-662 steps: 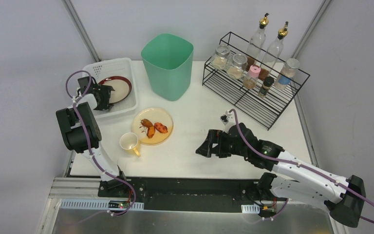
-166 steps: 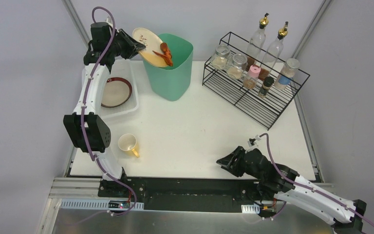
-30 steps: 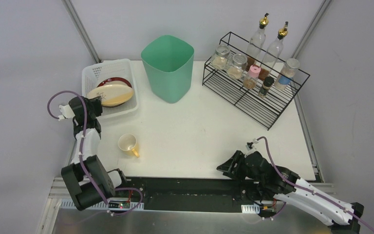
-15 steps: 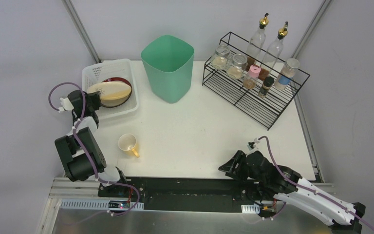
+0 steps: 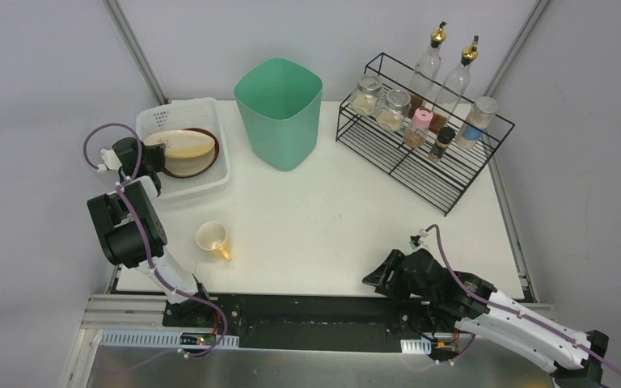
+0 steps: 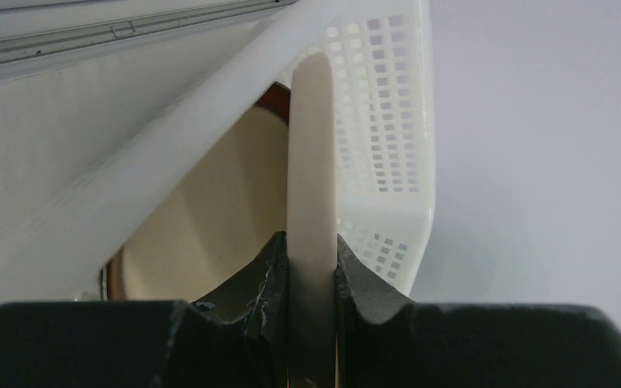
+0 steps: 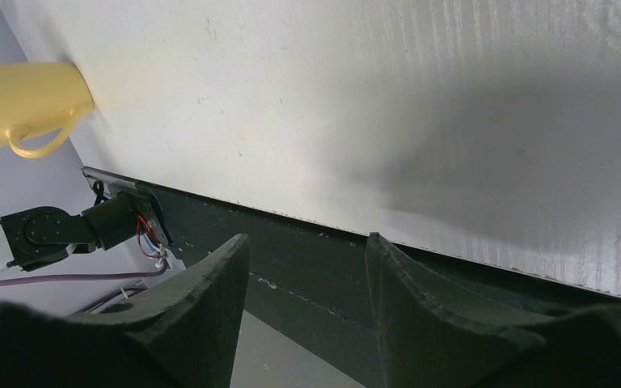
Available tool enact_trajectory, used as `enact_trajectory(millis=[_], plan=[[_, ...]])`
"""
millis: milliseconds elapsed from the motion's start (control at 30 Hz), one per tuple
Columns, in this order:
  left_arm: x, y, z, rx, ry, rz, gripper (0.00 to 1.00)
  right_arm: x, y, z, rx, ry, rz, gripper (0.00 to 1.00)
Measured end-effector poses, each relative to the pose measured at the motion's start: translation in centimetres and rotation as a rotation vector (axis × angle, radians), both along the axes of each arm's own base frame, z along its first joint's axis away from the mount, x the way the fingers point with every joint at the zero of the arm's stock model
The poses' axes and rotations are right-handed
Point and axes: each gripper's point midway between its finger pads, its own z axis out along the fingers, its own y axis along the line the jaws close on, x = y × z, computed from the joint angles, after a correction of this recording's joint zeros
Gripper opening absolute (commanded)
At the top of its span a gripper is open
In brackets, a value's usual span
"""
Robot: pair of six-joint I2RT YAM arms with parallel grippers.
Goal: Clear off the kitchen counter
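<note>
My left gripper (image 5: 142, 154) is shut on the rim of a cream plate (image 5: 183, 143) and holds it inside the white perforated basket (image 5: 210, 179) at the back left of the kitchen counter (image 5: 331, 210). A cream dish with a dark red rim (image 5: 196, 167) lies under the plate. In the left wrist view the plate (image 6: 314, 162) shows edge-on, pinched between the jaws of the left gripper (image 6: 313, 250). A yellow mug (image 5: 213, 239) stands on the counter in front of the basket. My right gripper (image 5: 378, 279) hovers open and empty over the counter's front edge; its wrist view shows the right gripper (image 7: 307, 246) and the mug (image 7: 28, 97).
A tall green bin (image 5: 279, 109) stands at the back centre. A black wire rack (image 5: 420, 153) with jars and bottles fills the back right. The basket wall (image 6: 380, 121) is close on the plate's right side in the left wrist view.
The left arm has carried the plate farther back over the red-rimmed dish in the basket, still gripped. The right arm has hardly shifted.
</note>
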Motion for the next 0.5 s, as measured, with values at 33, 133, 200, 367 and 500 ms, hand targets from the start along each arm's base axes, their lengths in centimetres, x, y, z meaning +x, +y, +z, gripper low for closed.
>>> enact_trajectory(millis=[33, 133, 200, 367, 500], plan=[[0.1, 0.1, -0.5, -0.004, 0.006, -0.001, 0.07, 0.0, 0.0, 0.0, -0.001, 0.001, 0.000, 0.57], [0.5, 0.1, -1.5, -0.011, 0.012, -0.005, 0.24, 0.1, 0.1, -0.1, -0.007, 0.003, -0.001, 0.58], [1.0, 0.2, -1.7, -0.015, 0.002, -0.013, 0.34, 0.1, 0.0, -0.2, -0.014, 0.006, -0.002, 0.58], [2.2, 0.9, -0.7, 0.000, -0.042, -0.017, 0.52, 0.1, 0.2, -0.2, -0.013, 0.006, -0.002, 0.58], [2.7, 1.0, -0.2, 0.008, -0.059, -0.027, 0.62, 0.2, 0.3, -0.1, -0.015, 0.007, -0.002, 0.58]])
